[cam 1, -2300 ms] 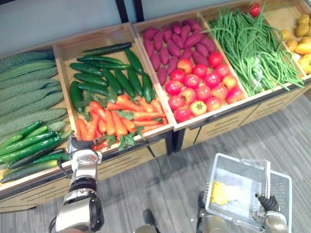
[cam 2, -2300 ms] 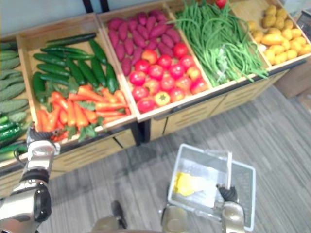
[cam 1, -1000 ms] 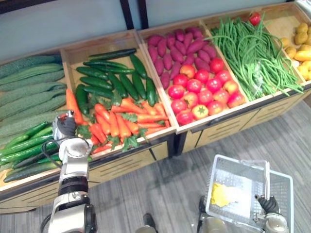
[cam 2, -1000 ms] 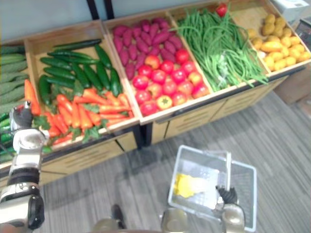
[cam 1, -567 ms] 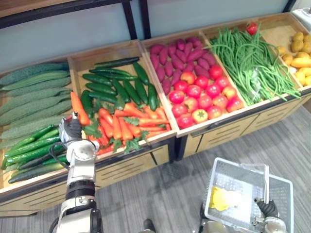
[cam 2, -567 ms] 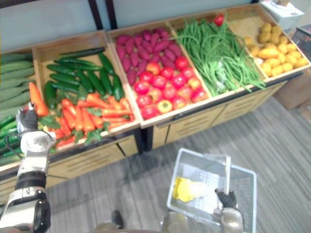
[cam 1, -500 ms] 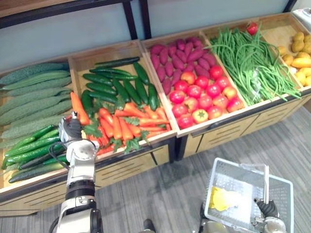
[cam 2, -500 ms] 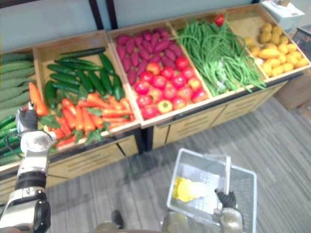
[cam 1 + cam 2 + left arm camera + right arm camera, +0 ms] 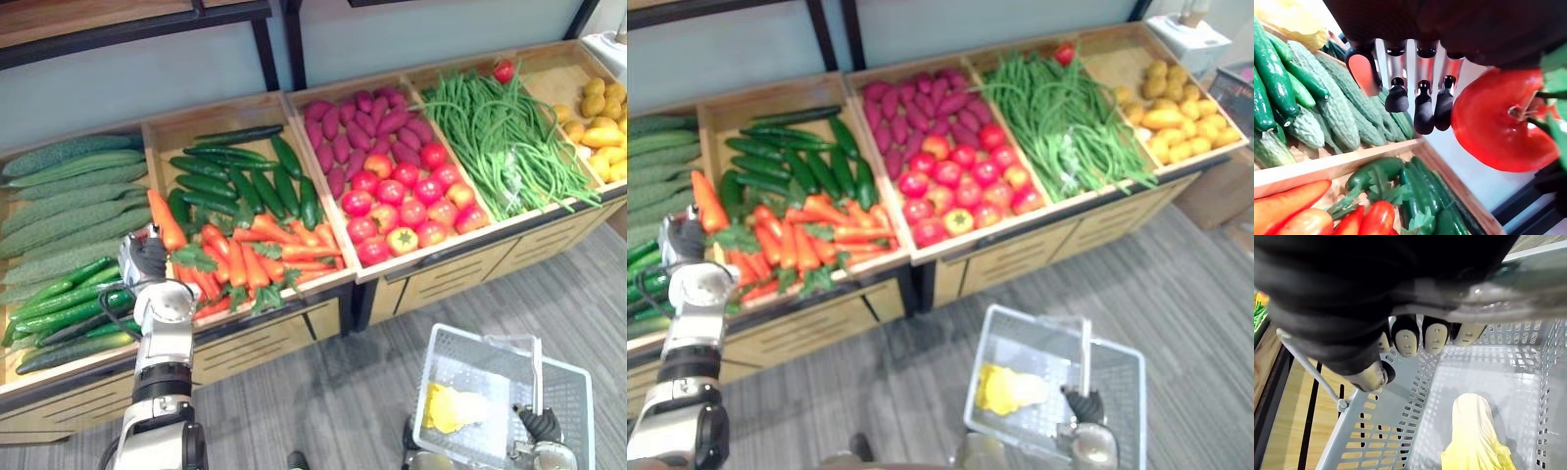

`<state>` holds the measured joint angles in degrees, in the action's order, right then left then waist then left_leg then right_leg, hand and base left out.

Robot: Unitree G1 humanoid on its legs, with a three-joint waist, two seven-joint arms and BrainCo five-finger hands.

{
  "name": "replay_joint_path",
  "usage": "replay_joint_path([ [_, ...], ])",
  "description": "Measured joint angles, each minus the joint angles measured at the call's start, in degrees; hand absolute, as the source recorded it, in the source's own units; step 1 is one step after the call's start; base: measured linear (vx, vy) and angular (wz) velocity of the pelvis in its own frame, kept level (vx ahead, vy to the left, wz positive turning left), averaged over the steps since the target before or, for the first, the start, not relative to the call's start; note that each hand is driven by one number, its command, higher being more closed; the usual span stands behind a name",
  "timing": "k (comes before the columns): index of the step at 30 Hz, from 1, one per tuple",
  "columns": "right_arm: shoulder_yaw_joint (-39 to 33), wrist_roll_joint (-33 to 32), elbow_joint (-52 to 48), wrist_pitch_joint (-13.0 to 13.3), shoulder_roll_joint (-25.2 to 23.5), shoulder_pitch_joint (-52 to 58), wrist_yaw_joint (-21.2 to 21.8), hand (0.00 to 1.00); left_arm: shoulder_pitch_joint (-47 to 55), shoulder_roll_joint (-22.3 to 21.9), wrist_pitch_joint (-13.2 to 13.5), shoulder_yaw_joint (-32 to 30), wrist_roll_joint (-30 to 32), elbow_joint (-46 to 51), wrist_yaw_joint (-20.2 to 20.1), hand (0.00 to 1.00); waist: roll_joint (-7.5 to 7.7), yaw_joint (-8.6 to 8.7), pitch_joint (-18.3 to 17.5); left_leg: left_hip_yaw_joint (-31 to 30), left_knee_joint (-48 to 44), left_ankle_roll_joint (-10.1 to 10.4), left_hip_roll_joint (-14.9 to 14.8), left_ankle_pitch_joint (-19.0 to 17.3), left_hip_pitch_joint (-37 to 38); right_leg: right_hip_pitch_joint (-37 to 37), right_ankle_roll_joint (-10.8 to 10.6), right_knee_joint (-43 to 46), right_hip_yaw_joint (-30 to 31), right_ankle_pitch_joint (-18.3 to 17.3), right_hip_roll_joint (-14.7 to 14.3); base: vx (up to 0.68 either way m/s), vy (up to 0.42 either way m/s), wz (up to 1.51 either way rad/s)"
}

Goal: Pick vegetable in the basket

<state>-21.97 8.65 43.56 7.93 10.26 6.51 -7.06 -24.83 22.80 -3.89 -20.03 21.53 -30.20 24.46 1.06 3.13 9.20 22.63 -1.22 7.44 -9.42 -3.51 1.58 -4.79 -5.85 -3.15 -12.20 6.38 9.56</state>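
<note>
Left hand (image 9: 145, 259) is clamped on a carrot (image 9: 165, 217), held above the carrot pile (image 9: 250, 257), well left of the basket (image 9: 569, 403). Right hand (image 9: 540, 425) grips the basket's handle (image 9: 537, 377). A yellow vegetable (image 9: 453, 407) lies inside; carrying the carrot over and dropping it in remain.
</note>
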Motion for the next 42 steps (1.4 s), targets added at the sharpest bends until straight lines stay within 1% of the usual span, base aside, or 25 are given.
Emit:
replay_joint_path([
  [4,0.0,0.2,0.0,0.0,0.0,0.0,0.0,1.00,0.0,-0.1,0.0,0.6,0.0,0.0,0.0,1.00,0.02,0.10,0.0,0.0,0.1,0.0,0.0,0.0,0.0,0.1,0.0,-0.1,0.0,0.0,0.0,0.00,0.000,0.00],
  [5,0.0,0.2,0.0,0.0,0.0,-0.1,0.0,1.00,0.0,-0.1,0.0,0.7,0.0,0.0,0.1,0.00,0.03,0.11,0.0,0.0,0.1,0.0,0.0,0.0,0.0,0.1,0.0,-0.1,0.0,0.0,0.0,0.00,0.000,0.00],
  [8,0.0,0.2,0.0,0.0,0.0,-0.2,0.0,1.00,0.0,-0.2,0.2,2.2,0.0,-2.1,0.1,0.00,0.08,0.17,0.0,0.0,0.1,0.0,0.1,0.0,0.0,0.1,0.0,-0.2,0.0,0.0,0.0,0.00,0.000,0.00],
  [12,0.1,0.2,0.0,0.0,0.0,-0.3,0.0,1.00,0.0,-0.6,0.0,2.5,-0.1,-7.2,-0.6,0.00,0.40,1.08,-0.1,0.0,0.1,0.0,0.1,0.0,-0.1,0.0,-0.1,-0.3,0.0,0.1,0.1,0.00,0.000,0.00],
  [17,0.1,0.1,0.0,0.0,0.0,-0.1,0.0,1.00,-0.1,-0.8,-0.1,2.9,-0.6,-9.6,-1.5,0.00,0.62,1.44,-0.2,0.2,0.1,0.0,0.2,0.0,-0.1,0.0,-0.1,-0.8,0.2,0.4,0.0,0.00,-0.007,-0.02],
  [21,0.0,0.2,0.0,0.0,0.0,0.0,-0.1,1.00,-0.2,-1.1,-0.2,2.8,-1.5,-11.4,-2.3,0.00,0.63,1.45,-0.2,0.3,0.1,0.0,0.2,0.0,0.1,0.1,0.0,-0.9,0.3,0.5,0.0,0.00,0.000,0.00],
  [24,0.0,0.2,0.1,0.0,0.0,0.2,-0.1,1.00,-0.3,-2.7,-0.2,2.1,-3.4,-11.6,-2.2,0.00,0.71,1.37,-0.2,0.3,0.2,0.0,0.2,0.0,0.7,0.7,0.0,-0.9,0.3,0.5,0.0,0.00,0.000,0.00],
  [27,0.0,0.3,0.1,0.0,0.0,0.2,-0.1,1.00,-0.3,-3.0,-0.2,2.0,-5.4,-13.4,-2.2,0.00,0.90,1.42,-0.2,0.3,0.2,0.0,0.1,0.0,1.0,1.1,0.0,-1.3,0.3,0.7,0.0,-0.01,-0.006,-0.01],
  [35,0.0,0.3,0.1,-0.1,0.0,0.6,-0.1,1.00,-0.9,-4.8,-0.4,1.6,-5.7,-16.8,-2.3,0.00,1.05,1.45,-0.3,0.4,0.4,0.0,0.2,0.0,0.9,1.1,-0.2,-2.0,0.4,1.1,-0.1,0.00,0.000,0.00],
  [42,0.3,0.3,0.0,-0.1,0.0,0.6,-0.1,1.00,-3.6,-4.8,-0.6,1.3,-5.7,-20.8,-2.4,0.00,1.32,1.44,-0.1,1.5,1.0,0.1,0.3,0.0,1.4,0.8,-0.2,-2.1,1.5,1.1,-0.2,0.00,-0.012,-0.07],
])
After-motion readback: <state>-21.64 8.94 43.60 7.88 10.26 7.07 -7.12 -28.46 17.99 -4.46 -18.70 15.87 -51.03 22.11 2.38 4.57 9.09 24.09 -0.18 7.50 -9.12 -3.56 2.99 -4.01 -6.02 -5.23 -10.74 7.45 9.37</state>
